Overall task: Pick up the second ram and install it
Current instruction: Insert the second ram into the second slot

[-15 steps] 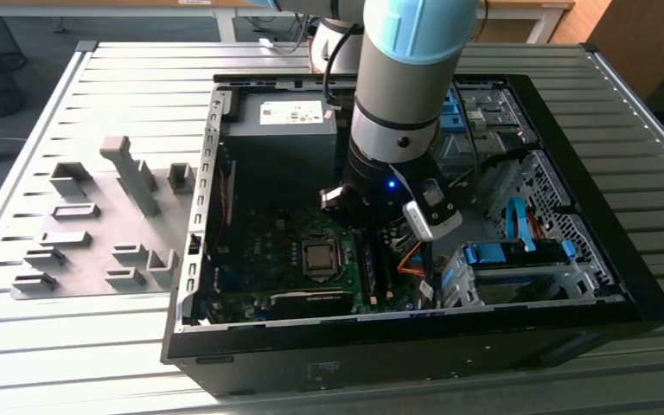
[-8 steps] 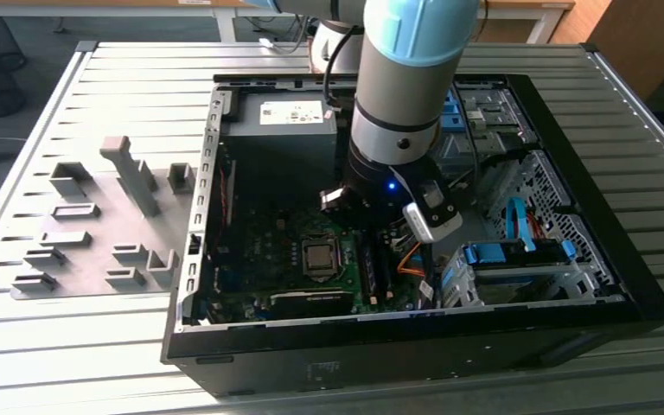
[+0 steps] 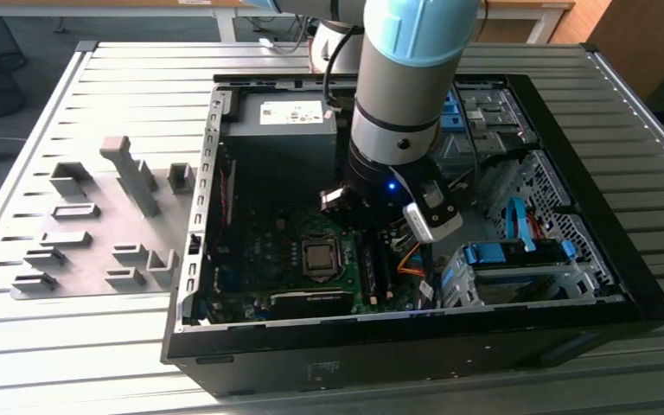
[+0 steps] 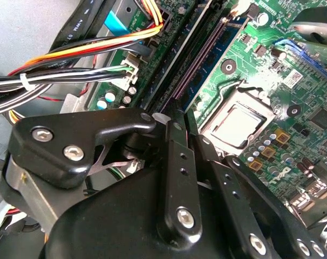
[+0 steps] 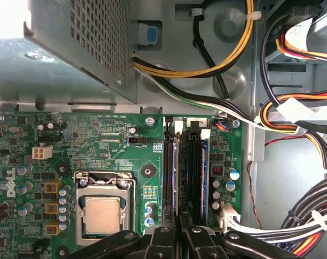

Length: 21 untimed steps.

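An open black computer case (image 3: 643, 303) lies on a slatted metal table (image 3: 79, 346), beside grey fixture blocks (image 3: 136, 177).

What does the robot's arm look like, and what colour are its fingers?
The arm is a fat round tube, silver-grey with a light blue cap on top and a black band lower down. A little blue light glows near its wrist, and a black cable runs beside it. The gripper is shiny black, with flat finger bars joined by silver screws.

Bright daylight — glare, dim case interior (image 3: 274, 199)
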Motion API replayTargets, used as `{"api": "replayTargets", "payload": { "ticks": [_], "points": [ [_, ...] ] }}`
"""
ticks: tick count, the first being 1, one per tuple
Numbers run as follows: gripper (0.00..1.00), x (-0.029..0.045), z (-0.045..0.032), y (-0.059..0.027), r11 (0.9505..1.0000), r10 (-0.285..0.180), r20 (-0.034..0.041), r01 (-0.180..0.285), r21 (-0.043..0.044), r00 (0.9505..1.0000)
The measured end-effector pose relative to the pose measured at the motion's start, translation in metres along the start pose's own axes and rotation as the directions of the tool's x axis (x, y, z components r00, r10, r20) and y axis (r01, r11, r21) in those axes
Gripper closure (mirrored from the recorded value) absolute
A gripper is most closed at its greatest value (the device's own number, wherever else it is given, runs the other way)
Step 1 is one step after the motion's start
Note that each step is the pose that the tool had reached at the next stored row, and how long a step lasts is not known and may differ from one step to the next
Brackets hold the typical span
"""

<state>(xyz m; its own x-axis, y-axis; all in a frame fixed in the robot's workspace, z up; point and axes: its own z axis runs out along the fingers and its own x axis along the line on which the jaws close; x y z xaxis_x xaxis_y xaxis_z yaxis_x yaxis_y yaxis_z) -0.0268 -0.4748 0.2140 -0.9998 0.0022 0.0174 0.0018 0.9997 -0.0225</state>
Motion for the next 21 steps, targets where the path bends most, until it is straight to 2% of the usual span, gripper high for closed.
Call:
{"api": "replayTargets", "payload": {
  "ticks": [16, 21],
  "points": [
    [0.86, -0.0009, 0.0005, -0.0006, 1.0, 0.004, -0.0001, -0.004, -0.0051, 1.0],
    [0.86, -0.0008, -0.0003, -0.0007, 0.9999, 0.004, -0.0002, -0.004, -0.0118, 1.0]
  ]
}}
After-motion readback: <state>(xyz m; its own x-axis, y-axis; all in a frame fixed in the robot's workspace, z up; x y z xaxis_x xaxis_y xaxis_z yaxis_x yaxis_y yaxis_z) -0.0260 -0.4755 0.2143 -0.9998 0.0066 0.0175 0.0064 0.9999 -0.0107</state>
